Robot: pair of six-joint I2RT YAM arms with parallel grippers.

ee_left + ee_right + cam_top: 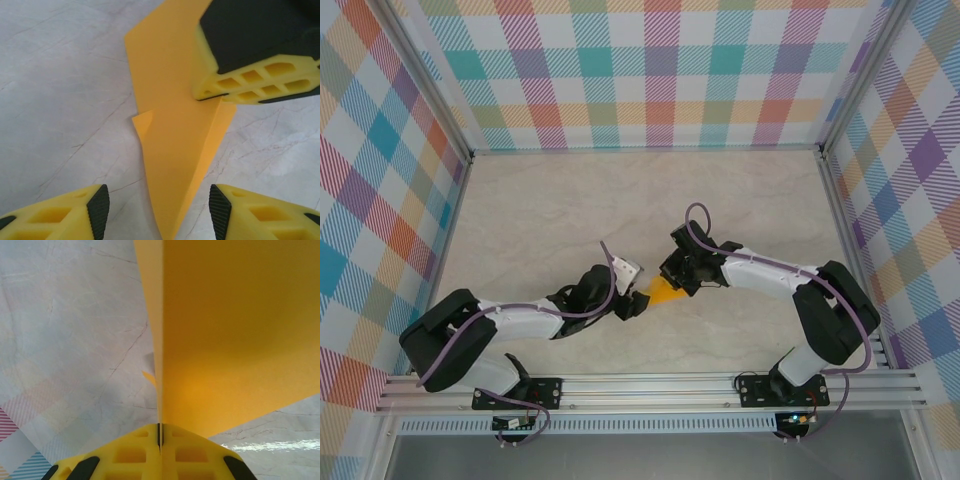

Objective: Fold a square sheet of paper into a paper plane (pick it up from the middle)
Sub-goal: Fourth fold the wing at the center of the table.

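Near the counter [570, 200] centre, the left jaws stood moderately wide, straddling the sharp tip of the paper plane [175, 150] without gripping it. Main creases appeared done; a small corner flap [144, 121] stuck out, so finishing folds probably remained. The right jaws were clamped on its wide end, crowding that area for any further fold. Beyond, checked walls [650, 70] enclosed the counter.

A pale marble table [570, 200] sits inside checked walls [650, 70] of many colours. Shiny metal rails [650, 388] edge it.
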